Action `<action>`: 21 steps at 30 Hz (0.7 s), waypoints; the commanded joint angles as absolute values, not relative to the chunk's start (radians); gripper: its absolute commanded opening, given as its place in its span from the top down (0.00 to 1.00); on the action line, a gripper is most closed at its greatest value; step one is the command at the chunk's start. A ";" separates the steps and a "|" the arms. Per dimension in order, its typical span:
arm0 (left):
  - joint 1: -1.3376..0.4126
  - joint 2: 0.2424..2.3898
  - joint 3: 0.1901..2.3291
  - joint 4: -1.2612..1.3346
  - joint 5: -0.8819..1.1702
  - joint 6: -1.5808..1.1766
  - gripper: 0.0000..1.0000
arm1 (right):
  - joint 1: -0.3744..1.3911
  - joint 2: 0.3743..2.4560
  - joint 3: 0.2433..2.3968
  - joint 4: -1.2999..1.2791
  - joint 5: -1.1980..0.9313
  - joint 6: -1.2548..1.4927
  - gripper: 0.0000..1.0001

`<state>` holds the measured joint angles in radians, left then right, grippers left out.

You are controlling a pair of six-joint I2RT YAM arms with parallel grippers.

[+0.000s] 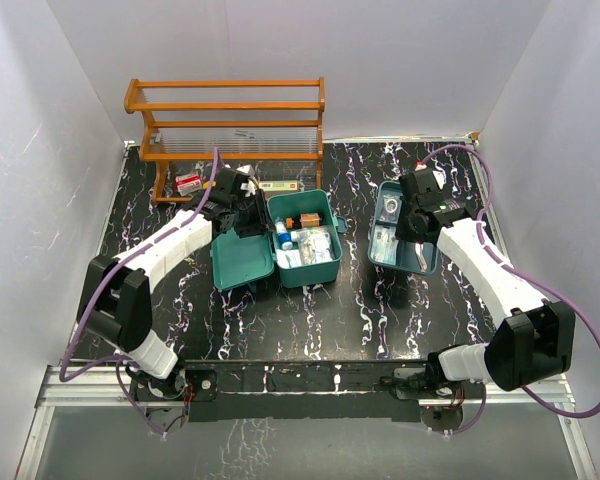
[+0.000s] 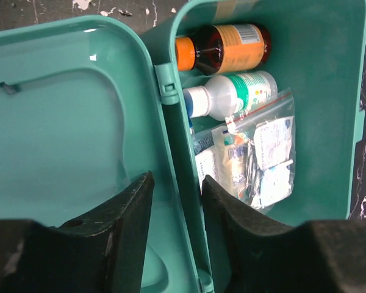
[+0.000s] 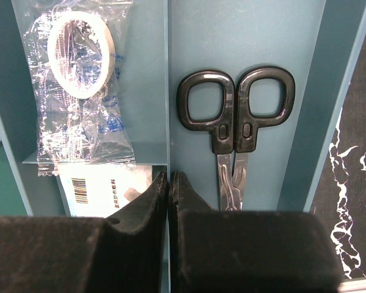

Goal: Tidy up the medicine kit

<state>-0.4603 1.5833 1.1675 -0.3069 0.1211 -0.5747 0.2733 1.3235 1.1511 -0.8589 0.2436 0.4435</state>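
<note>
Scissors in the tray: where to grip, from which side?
Probably the black neck of the scissors just below the finger loops, from straight above, closing across it: they lie flat in a narrow insert tray slot, and there the sides are free.

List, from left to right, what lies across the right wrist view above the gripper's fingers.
bagged roll of tape → divider → scissors → side wall of the insert tray → table
</note>
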 commanded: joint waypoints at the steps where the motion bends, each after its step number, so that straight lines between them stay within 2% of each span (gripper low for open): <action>1: -0.467 1.616 1.190 -0.364 0.035 -0.612 0.66 | 0.280 1.302 1.195 -0.805 0.243 0.422 1.00; 5: -0.482 1.631 1.210 -0.363 0.095 -0.579 0.75 | 0.286 1.302 1.204 -0.804 0.239 0.426 1.00; 14: -0.554 1.649 1.225 -0.361 0.181 -0.524 0.83 | 0.322 1.303 1.249 -0.826 0.230 0.429 1.00; 19: -0.584 1.664 1.239 -0.361 0.201 -0.528 0.81 | 0.388 1.318 1.288 -0.847 0.250 0.451 1.00; 21: -0.584 1.660 1.240 -0.358 0.205 -0.553 0.75 | 0.420 1.331 1.312 -0.858 0.264 0.468 1.00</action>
